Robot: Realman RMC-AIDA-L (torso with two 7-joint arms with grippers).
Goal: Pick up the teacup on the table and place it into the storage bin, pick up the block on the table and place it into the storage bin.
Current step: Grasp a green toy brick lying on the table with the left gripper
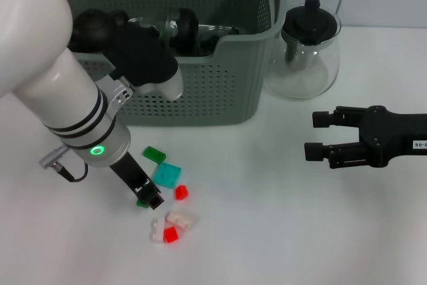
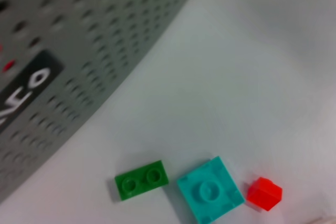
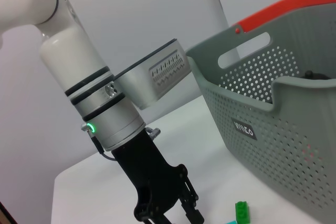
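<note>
White tabletop fills the scene, and low over its near left part the left gripper reaches down among a scatter of small blocks; whether its fingers are closed on anything cannot be told. A dark green piece shows right at its tip. Just beside it lie a teal square block, a green block and a small red block, with a red piece and pale blocks a little nearer the robot. The left wrist view shows the green, teal and red blocks in a row, apart from the bin's wall. Behind the blocks stands the storage bin, grey-green and perforated, with dark rounded items inside; no teacup can be made out for certain. A glass teapot with a black lid stands just beside the bin's right side. The right gripper hovers well apart on the right, fingers spread and holding nothing.
</note>
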